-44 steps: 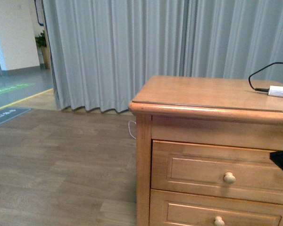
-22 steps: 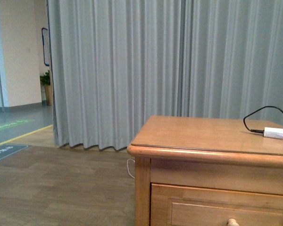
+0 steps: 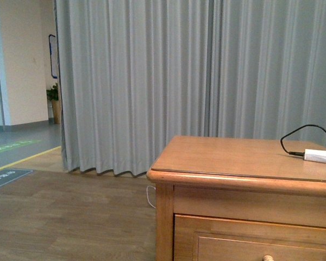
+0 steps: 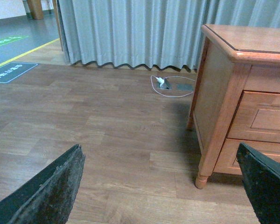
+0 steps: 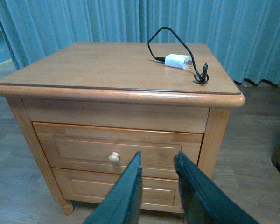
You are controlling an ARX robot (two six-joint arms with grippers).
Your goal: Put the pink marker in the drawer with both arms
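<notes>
The pink marker is out of view in every frame. The drawer, light-brown wood with a round knob, is shut in the nightstand. My right gripper is open and empty in front of the drawer front, just beside the knob and apart from it. The front view shows only the drawer's upper strip, and neither arm. My left gripper is wide open over the wooden floor, beside the nightstand's side, with the drawer at the edge of its view.
A white plug adapter with a black cable lies on the nightstand top, also visible as the adapter in the front view. A second drawer sits below. Grey curtains hang behind. A floor socket with white cord lies near the curtain.
The front view has shifted upward, so the nightstand sits lower in the picture. The dark gripper tip at its right edge has left that view.
</notes>
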